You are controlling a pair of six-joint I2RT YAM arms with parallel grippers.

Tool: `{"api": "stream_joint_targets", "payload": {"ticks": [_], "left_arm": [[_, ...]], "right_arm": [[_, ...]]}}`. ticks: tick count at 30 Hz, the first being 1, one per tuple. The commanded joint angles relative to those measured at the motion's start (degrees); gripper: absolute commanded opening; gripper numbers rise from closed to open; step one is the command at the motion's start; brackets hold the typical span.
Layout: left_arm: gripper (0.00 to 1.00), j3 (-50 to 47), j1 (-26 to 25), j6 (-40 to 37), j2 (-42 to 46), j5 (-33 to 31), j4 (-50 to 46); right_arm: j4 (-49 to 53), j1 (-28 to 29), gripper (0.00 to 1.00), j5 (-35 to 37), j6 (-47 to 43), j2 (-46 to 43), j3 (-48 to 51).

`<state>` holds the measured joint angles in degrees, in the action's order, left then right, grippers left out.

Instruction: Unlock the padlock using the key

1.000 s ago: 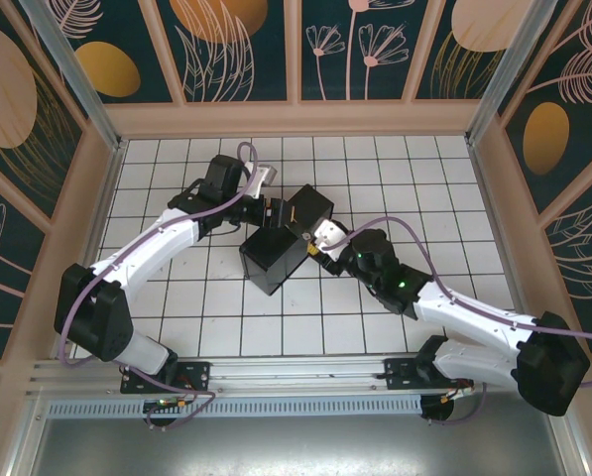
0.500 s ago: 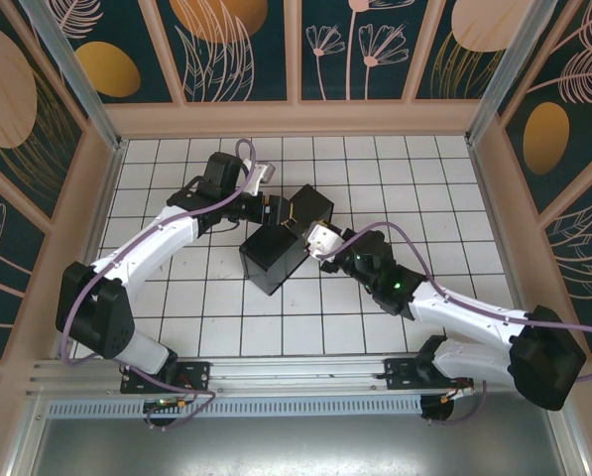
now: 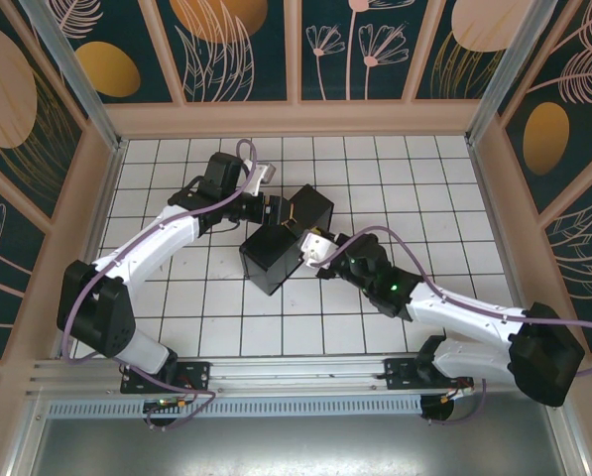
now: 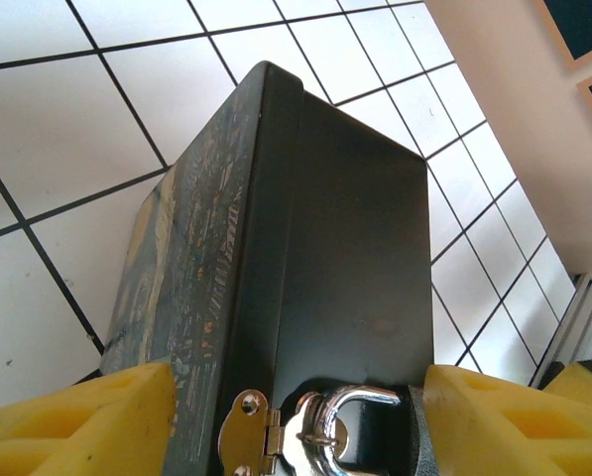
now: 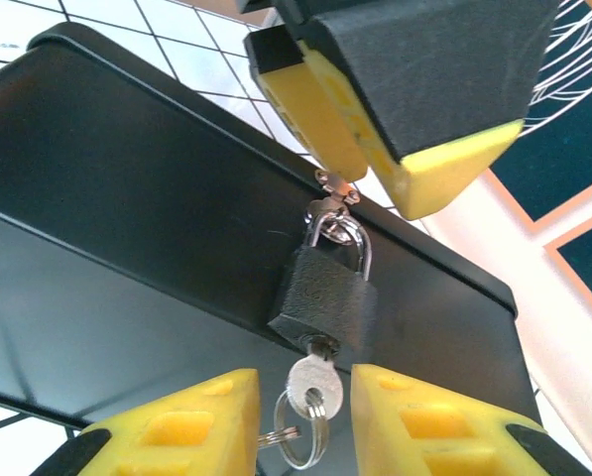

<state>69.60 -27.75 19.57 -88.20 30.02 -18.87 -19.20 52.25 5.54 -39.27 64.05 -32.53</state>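
The top camera looks down from behind over the whole worktop (image 3: pixel 424 178); the 2 wrist cameras sit close, facing the padlock (image 5: pixel 323 297) from opposing ends.

From the left wrist we see the padlock (image 4: pixel 347 424) cut off by the lower edge, only its shackle and part of its body showing. The key (image 5: pixel 314 381) has its shaft hidden inside the lock.

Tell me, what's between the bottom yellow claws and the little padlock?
The key, seen in the right wrist view: its shaft sits in the bottom of the padlock, and its ringed head hangs between the fingers of the open right gripper.
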Motion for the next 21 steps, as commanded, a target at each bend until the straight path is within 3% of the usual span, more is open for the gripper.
{"api": "stream_joint_targets", "payload": {"ticks": [1, 8, 13, 21], "left_arm": [[0.67, 2.1, 0.2, -0.8, -0.5, 1.3, -0.1], [0.67, 1.9, 0.2, -1.0, 0.0, 0.7, -0.8], [0.67, 1.3, 0.2, -1.1, 0.2, 0.0, -1.2], [0.66, 0.5, 0.4, -0.9, 0.7, -0.2, -0.7]], "right_arm": [[2.2, 0.6, 0.31, 0.8, -2.0, -0.9, -1.0], [-2.5, 0.4, 0.30, 5.4, -3.7, 2.6, -0.2], [-4.6, 0.5, 0.29, 4.1, -3.2, 4.0, -1.0], [-3.5, -1.5, 0.18, 1.7, 0.5, 0.5, -1.3]]}}
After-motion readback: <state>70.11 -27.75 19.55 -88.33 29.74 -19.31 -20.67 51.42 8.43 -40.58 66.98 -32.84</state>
